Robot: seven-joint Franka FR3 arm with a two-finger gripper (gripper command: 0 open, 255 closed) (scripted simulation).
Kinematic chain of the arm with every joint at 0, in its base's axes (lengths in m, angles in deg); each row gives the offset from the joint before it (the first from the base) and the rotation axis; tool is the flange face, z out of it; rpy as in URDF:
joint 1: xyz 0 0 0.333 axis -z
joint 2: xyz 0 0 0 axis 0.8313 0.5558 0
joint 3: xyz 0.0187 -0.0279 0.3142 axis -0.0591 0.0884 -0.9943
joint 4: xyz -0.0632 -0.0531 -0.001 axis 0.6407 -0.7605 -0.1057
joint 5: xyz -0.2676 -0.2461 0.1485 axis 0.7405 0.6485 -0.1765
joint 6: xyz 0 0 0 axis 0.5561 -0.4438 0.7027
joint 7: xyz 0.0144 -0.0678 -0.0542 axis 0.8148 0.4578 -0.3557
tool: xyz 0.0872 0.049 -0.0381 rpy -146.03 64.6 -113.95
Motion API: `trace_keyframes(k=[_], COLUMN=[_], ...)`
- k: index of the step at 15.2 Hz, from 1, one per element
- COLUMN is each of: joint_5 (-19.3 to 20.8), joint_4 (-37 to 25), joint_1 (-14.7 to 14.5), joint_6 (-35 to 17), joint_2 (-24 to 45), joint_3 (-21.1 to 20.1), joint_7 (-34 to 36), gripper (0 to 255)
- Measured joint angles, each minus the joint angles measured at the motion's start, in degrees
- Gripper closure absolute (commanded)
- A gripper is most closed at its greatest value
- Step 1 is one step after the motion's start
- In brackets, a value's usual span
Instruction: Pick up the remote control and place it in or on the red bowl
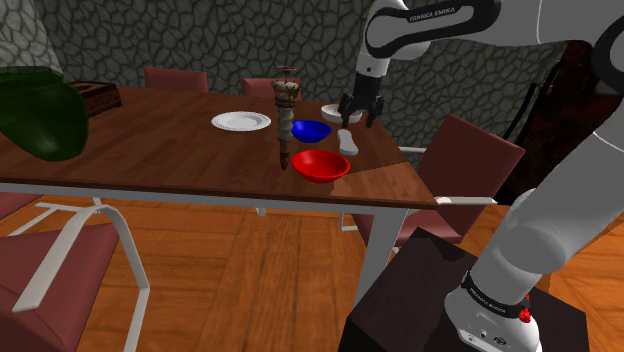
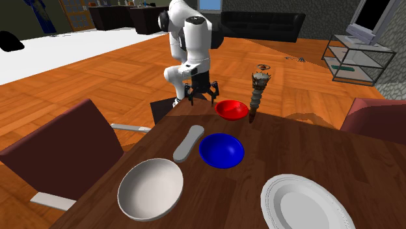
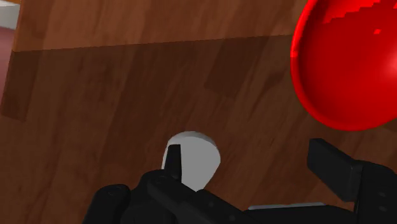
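Observation:
A pale grey remote control (image 1: 346,141) lies flat on the wooden table (image 1: 150,150), between the red bowl (image 1: 320,164) and the table's right edge in the shoulder view. My black gripper (image 1: 358,121) hangs open just above the remote's end. In the wrist view the remote's rounded end (image 3: 197,156) sits just inside my left finger (image 3: 172,159), with the other finger (image 3: 331,164) well apart; the red bowl (image 3: 347,63) is beyond that finger. From the second exterior view, the remote (image 2: 187,143) lies beside the blue bowl (image 2: 221,149), with the gripper (image 2: 201,96) and red bowl (image 2: 232,109) behind.
A blue bowl (image 1: 311,130), a white plate (image 1: 241,121) and a white bowl (image 2: 150,188) share the table. A brown twisted grinder (image 1: 285,120) stands upright next to the red bowl. Dark red chairs (image 1: 470,165) surround the table. A green object (image 1: 40,110) sits at the shoulder view's left.

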Motion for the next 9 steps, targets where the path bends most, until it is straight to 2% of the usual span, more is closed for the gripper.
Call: trace_keyframes(k=[9], joint_5=[0.2], joint_4=[-13.8], joint_1=[3.4], joint_6=[-2.4], joint_2=[17.8], joint_3=[3.0], joint_7=[7.8], gripper=[0])
